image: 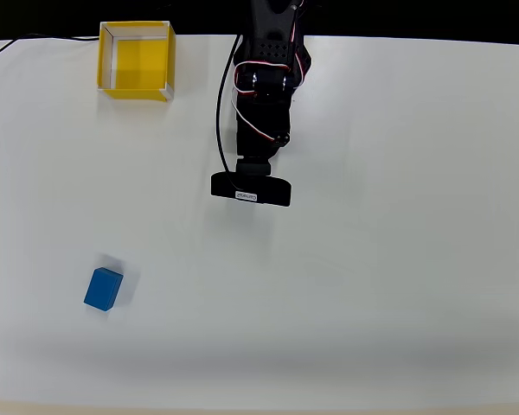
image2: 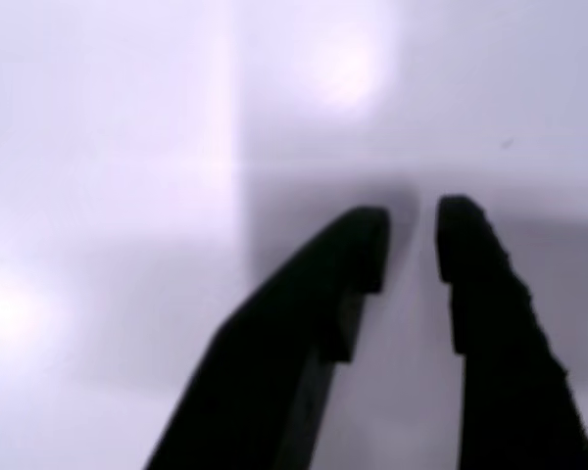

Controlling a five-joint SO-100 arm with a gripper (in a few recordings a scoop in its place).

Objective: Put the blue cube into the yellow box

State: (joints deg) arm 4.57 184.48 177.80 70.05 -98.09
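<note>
The tool [image2: 412,240] is empty, its fingers slightly parted over bare worktop [image: 372,285]. The blue cube [image: 103,289] lies well apart toward the lower left in the overhead view, far from the yellow box [image: 136,60] at top left. Reaching well probably means opening wider and squaring the fingers to the cube's narrower sides before descending.

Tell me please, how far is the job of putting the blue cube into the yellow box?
Nothing looks done yet. The blue cube lies on the white table, far from the yellow box, which holds nothing. The gripper holds nothing, its fingers slightly apart. Reaching, grasping, carrying and dropping all remain.
</note>
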